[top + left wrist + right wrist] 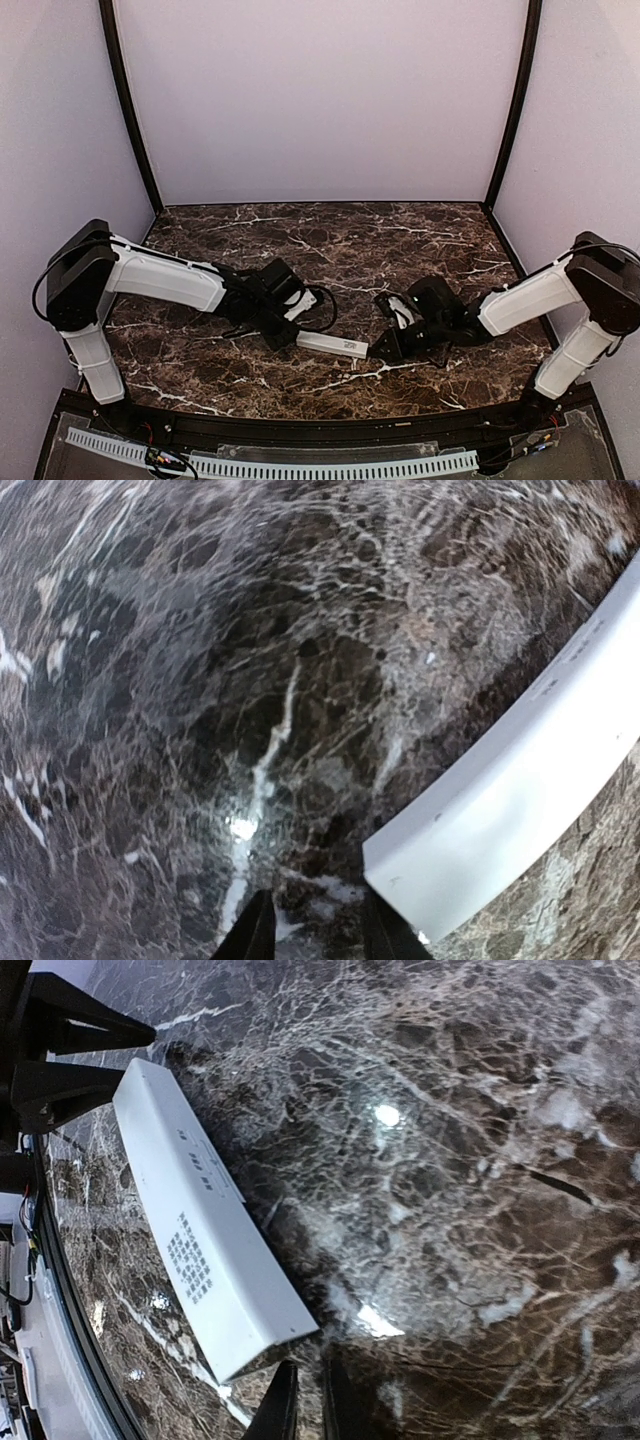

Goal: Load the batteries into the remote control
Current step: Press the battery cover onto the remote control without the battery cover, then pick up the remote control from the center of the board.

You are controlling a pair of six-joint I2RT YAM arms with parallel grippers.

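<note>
Right now we are seeing the remote control (332,345) lying flat, label up, on the marble table (400,240) between both claws. Our left gripper (320,935) is hovering slightly open at one end, while our right gripper (308,1405) is sitting barely open, empty, at the other.

Dark veined marble table (330,240) boxed by plain pale walls (320,100), black corner posts (130,110).

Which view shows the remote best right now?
Right wrist: the remote shows nearly whole, with its printed label facing the camera. Top external shows it small, the label a mere speck; left wrist shows only a blank white stretch, cut off at the frame edge.
</note>
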